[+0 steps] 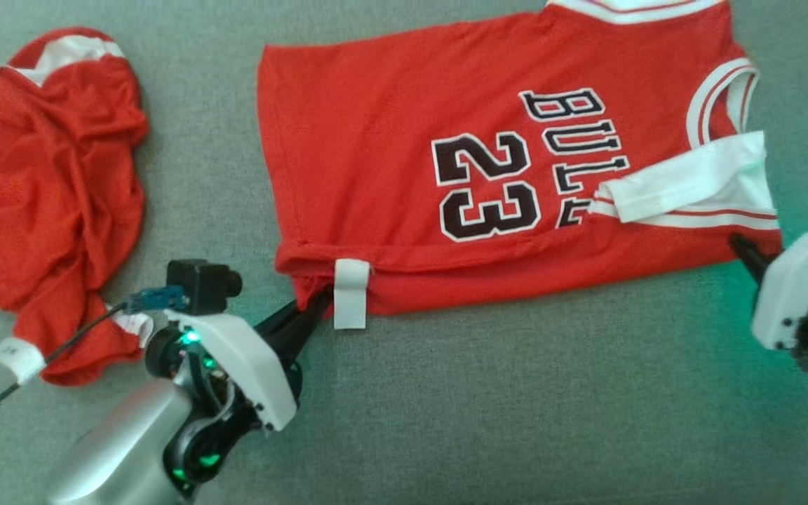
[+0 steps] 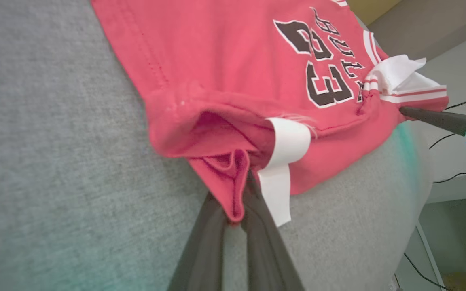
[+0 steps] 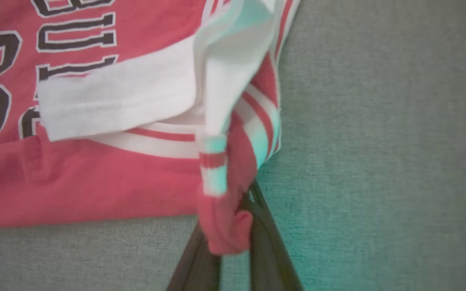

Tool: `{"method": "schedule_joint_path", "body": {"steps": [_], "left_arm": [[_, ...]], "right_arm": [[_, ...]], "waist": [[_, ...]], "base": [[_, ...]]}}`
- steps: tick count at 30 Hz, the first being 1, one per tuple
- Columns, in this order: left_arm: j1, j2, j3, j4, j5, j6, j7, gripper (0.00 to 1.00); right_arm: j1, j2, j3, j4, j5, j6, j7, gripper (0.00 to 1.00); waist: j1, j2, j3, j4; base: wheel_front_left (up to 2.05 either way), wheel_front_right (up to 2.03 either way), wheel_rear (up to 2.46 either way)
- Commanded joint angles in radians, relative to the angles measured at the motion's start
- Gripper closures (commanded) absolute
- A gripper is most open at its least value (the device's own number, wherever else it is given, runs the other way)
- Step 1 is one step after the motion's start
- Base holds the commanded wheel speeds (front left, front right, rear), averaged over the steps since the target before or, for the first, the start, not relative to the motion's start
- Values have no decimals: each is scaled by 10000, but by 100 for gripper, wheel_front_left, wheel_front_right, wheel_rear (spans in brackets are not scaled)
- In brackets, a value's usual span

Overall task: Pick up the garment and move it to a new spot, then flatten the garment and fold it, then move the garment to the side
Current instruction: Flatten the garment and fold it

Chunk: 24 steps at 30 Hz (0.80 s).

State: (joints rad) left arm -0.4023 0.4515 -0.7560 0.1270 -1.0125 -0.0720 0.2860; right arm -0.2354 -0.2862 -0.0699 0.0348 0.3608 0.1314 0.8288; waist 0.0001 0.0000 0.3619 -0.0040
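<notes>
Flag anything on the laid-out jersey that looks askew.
A white flap near the armhole is folded back over the jersey, covering part of the lettering. The near edge is bunched where the left gripper and right gripper pinch it.

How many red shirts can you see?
2. The jersey with the number 23 lies spread out in the middle; the crumpled red shirt lies in a heap at the far left.

left gripper (image 1: 318, 301) pinching garment (image 1: 376, 140) hem; right gripper (image 1: 739, 247) pinching its shoulder
</notes>
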Motion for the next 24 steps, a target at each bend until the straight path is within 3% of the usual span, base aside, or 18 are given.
{"method": "schedule_joint_path", "body": {"steps": [1, 8, 12, 14, 15, 16, 17, 18, 24], "left_arm": [[-20, 411, 314, -245, -107, -57, 61, 100], [1121, 1955, 810, -2138, -1160, -114, 607, 100], [2195, 2474, 732, -3123, -1472, 154, 667, 100], [2621, 2440, 592, -3281, -1435, 328, 535, 100], [2778, 2374, 541, -3287, -1369, 434, 419, 100], [2899, 2328, 463, -3269, -1246, 536, 336, 71], [2992, 2296, 380, -3267, -1102, 611, 263, 54], [3071, 2244, 352, -3273, -1004, 697, 150, 0], [3074, 2542, 783, -3735, -644, 1146, -299, 0]], "right_arm": [[-13, -435, 19, -456, 188, -7, 141, 100], [1358, -2044, -327, -1633, 1535, -7, 1874, 100], [2310, -2341, -566, -2196, 1813, -7, 2381, 100], [2665, -2279, -602, -2292, 1765, -7, 2308, 15], [2800, -2238, -601, -2310, 1727, -7, 2249, 0], [2924, -2213, -561, -2348, 1718, -7, 2183, 0], [3024, -2196, -529, -2398, 1736, -7, 2129, 0], [3093, -2218, -523, -2488, 1764, -7, 2076, 0], [2281, -2331, -1073, -3495, 1786, -7, 1645, 0]], "waist": [[-1, 0, -234, 1], [-1, 0, -702, -59], [-1, 0, -703, -72], [-1, 0, -715, -38], [-1, 0, -721, -20], [-1, 0, -734, 1], [-1, 0, -748, 15], [-1, 0, -761, 34], [-1, 0, -603, 95]], "base": [[0, 0, 0], [0, 0, 0], [0, 0, 0], [0, 0, 0], [0, 0, 0], [0, 0, 0], [0, 0, 0], [0, 0, 0], [0, 0, 0]]}}
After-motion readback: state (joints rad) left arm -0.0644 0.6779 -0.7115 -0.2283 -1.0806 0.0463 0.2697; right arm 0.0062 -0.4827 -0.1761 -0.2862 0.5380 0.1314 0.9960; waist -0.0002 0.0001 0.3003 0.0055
